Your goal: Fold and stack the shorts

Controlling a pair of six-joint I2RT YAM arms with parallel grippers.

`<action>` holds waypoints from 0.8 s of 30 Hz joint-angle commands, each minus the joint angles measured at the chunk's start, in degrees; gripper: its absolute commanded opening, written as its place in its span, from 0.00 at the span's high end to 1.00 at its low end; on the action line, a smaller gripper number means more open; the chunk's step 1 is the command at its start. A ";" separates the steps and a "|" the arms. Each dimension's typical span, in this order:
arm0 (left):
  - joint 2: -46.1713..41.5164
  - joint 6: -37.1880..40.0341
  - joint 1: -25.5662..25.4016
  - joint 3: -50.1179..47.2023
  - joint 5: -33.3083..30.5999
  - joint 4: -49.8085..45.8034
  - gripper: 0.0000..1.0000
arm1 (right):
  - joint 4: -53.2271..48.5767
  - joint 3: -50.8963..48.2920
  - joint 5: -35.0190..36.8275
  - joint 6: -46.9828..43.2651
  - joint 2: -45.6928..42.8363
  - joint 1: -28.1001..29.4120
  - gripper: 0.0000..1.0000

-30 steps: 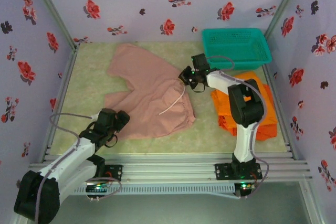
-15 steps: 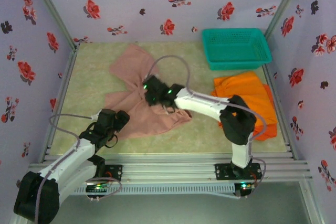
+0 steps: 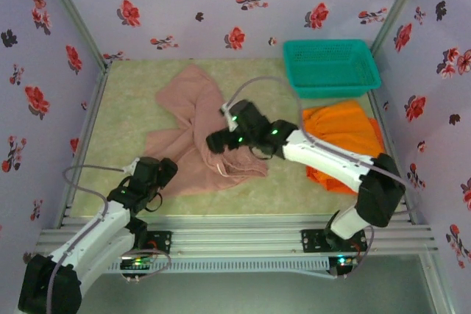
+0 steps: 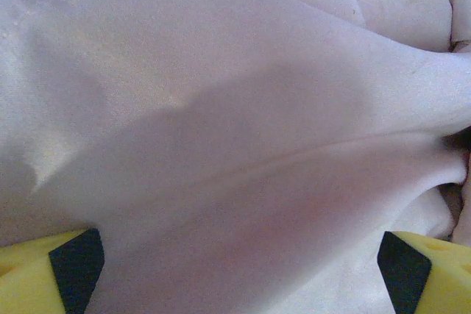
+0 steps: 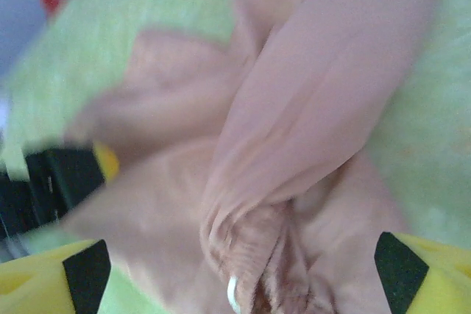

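Note:
The dusty pink shorts (image 3: 193,126) lie bunched and partly folded over themselves on the left-middle of the mat. My right gripper (image 3: 219,142) hovers over their right part, open. In the right wrist view the right gripper (image 5: 243,270) has its jaws wide above a gathered ridge of pink shorts (image 5: 309,115), with a bit of white drawstring (image 5: 232,295) showing. My left gripper (image 3: 160,172) is open at the shorts' near-left edge. Seen from the left wrist, the left gripper (image 4: 239,266) is spread over smooth pink cloth (image 4: 221,108). Orange shorts (image 3: 346,137) lie at the right.
A teal mesh basket (image 3: 331,68) stands at the back right, just behind the orange shorts. Floral walls close in the mat on three sides. Bare green mat (image 3: 125,101) shows at the left and along the near edge.
My right gripper swept from the right side leftward with an edge of the pink shorts, doubling them over, then opened and let go. The left gripper stayed about where it was.

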 commanded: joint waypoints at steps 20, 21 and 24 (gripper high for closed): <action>-0.20 -1.21 -0.28 -1.29 -2.22 -2.12 0.01 | -2.45 29.06 -15.49 26.55 38.24 -10.68 0.38; -0.21 -1.22 -0.32 -1.39 -2.18 -2.15 0.01 | -4.56 31.79 -15.19 25.90 40.05 -10.67 0.45; -0.30 -1.21 -0.28 -1.55 -2.13 -2.12 0.01 | -10.91 39.09 -14.72 24.62 44.34 -10.60 0.69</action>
